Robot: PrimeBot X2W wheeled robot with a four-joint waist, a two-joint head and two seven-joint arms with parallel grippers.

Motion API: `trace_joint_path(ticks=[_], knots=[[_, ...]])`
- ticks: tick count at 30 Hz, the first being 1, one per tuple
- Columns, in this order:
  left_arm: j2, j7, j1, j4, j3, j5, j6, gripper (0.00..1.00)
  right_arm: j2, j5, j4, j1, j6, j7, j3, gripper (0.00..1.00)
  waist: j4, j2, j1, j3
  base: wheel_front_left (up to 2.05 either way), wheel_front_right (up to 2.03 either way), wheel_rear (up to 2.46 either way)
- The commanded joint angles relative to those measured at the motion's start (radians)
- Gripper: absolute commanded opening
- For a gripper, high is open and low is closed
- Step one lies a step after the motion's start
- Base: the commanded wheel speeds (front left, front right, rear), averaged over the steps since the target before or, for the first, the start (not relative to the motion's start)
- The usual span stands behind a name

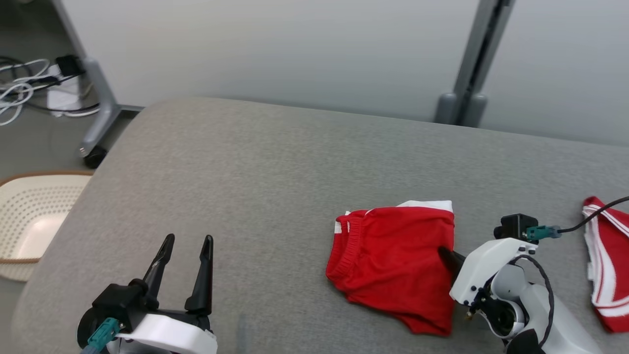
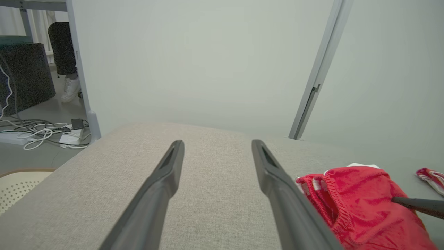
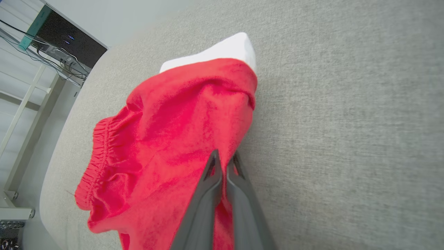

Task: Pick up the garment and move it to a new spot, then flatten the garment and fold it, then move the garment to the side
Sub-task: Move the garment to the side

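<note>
Your right end effector (image 3: 224,160) is pressed together on the right edge of the red garment (image 1: 393,260), with fabric pinched between its tips. The garment spreads left from there, waistband leftmost, on the near right part of the table (image 1: 245,172). Your left end effector (image 1: 189,239) hangs spread, well to its left. The cream basket (image 1: 29,206) beyond the table's left end shows nothing inside.
</note>
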Motion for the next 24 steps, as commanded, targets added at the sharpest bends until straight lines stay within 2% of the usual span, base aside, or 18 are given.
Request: trace_joint_path(ticks=[1,8,14,20,24], knots=[[0.003,-0.001,-0.020,-0.010,-0.003,0.007,-0.002,1.00,-0.020,-0.001,-0.012,-0.004,0.000,-0.012,0.004,0.00,-0.047,0.0000,0.0000,-0.009,0.00,0.00,0.00],[-0.028,0.001,-0.020,-0.030,-0.067,0.026,-0.023,1.00,-0.083,0.010,-0.093,-0.024,0.000,-0.014,0.079,0.00,-0.228,0.0000,0.0000,-0.006,0.00,0.00,0.00],[-0.051,0.002,-0.050,-0.026,-0.109,0.041,-0.040,1.00,-0.129,0.022,-0.132,-0.063,0.000,0.006,0.125,0.00,-0.348,0.0000,0.0000,0.023,0.00,0.00,0.00],[-0.062,0.007,-0.086,-0.021,-0.134,0.052,-0.051,1.00,-0.168,0.047,-0.169,-0.105,0.000,0.003,0.148,0.00,-0.402,0.0000,0.0000,0.059,0.00,0.00,0.00],[-0.063,0.016,-0.121,-0.023,-0.153,0.065,-0.062,1.00,-0.228,0.039,-0.182,-0.159,0.000,0.010,0.176,0.00,-0.418,0.0000,0.0000,0.103,0.00,0.00,0.00]])
